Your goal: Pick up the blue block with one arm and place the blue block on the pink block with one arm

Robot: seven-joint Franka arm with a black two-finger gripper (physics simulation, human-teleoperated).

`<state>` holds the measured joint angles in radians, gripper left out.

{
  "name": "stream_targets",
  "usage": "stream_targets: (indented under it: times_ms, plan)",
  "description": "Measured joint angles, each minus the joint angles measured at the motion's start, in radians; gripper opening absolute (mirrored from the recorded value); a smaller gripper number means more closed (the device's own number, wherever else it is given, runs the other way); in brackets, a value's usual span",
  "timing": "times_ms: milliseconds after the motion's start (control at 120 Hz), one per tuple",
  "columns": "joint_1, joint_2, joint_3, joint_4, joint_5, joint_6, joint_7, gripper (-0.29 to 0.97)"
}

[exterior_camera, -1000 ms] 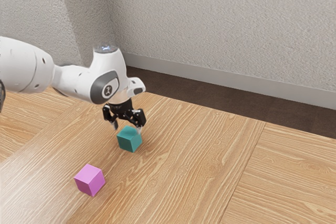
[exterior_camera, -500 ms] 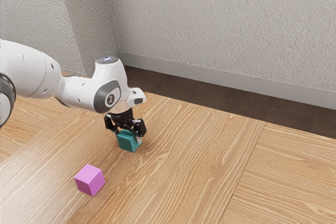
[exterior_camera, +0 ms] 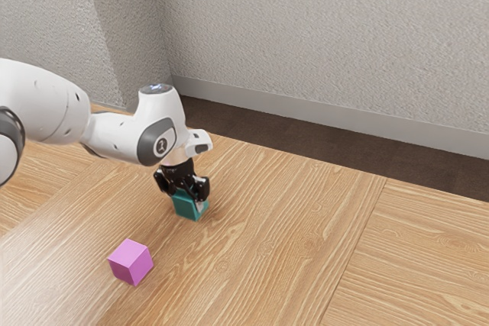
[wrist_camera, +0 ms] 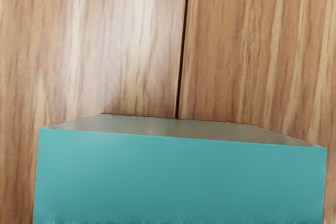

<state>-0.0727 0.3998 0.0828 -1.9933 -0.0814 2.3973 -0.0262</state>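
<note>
Straddling the blue block (exterior_camera: 189, 207), the end effector (exterior_camera: 183, 192) looks clamped on it, fingers against two opposite faces, while the block rests on the tabletop (exterior_camera: 290, 250). The pink block (exterior_camera: 130, 262) sits well apart, nearer the camera and toward the exterior view's left. This cube is probably light and rigid, with smooth flat faces that could slip, so a grip across the parallel sides, low and centred, should hold it level for stacking.

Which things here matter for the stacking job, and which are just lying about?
Job: blue block, pink block, end effector.
Just there: table, wall, floor.
</note>
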Motion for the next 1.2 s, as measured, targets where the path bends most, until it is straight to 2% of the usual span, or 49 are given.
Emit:
stream_targets:
  times_ms: [92,175,283,550,767,1200]
  plan:
    - [-0.003,-0.067,0.001,-0.037,0.006,0.001,-0.005,0.35]
    - [-0.008,-0.216,0.003,-0.161,0.014,0.001,-0.025,0.35]
    - [-0.009,-0.421,0.004,-0.316,0.059,0.001,-0.063,0.35]
    - [0.024,-0.696,0.003,-0.6,0.099,-0.005,-0.162,0.35]
    - [0.044,-0.757,0.003,-0.677,0.104,-0.027,-0.223,0.35]
    - [0.044,-0.702,-0.008,-0.691,0.11,-0.039,-0.295,0.35]
